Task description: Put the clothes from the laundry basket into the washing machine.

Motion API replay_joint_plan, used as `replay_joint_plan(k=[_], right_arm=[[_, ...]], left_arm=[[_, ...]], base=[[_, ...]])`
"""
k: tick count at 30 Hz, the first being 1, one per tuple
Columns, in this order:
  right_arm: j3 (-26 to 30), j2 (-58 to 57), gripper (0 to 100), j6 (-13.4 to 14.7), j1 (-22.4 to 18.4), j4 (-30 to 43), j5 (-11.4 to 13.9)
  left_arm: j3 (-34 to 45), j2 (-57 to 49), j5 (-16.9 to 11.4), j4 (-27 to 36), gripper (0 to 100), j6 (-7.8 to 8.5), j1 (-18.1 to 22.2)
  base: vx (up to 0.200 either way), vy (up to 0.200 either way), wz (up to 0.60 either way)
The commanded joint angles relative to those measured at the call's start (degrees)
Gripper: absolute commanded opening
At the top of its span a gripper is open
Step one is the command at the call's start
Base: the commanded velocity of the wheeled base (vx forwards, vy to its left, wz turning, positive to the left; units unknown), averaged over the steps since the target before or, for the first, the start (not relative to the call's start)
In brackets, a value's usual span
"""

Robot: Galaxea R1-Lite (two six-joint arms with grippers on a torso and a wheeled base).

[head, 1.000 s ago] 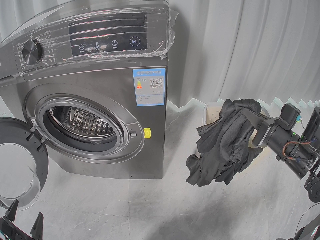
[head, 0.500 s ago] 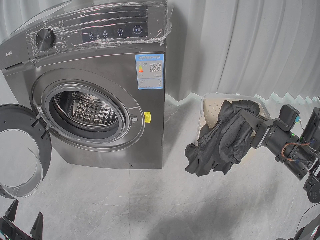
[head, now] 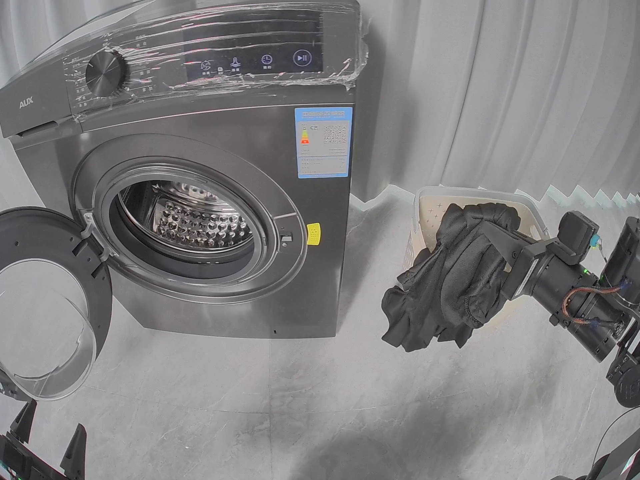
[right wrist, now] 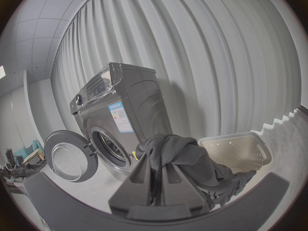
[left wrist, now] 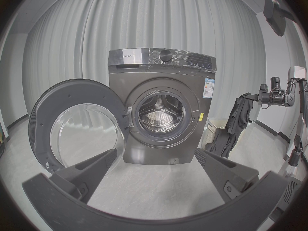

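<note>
Curtained room; right gripper clamps black garment clear of laundry basket, mid-right, for washing machine; left gripper spread.

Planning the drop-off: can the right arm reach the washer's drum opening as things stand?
Probably yes: the door is swung wide, the drum opening is unobstructed, and bare floor lies between it and the right gripper holding black clothes.
</note>
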Motion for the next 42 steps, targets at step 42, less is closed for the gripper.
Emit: replay_joint_plan(k=[42], right_arm=[[0.72, 0.56, 0, 0.61, 0.10, -0.02, 0.01]], left_arm=[[0.84, -0.92, 0.00, -0.03, 100, -0.11, 0.02]], base=[[-0.029, 0.071, 0.00]])
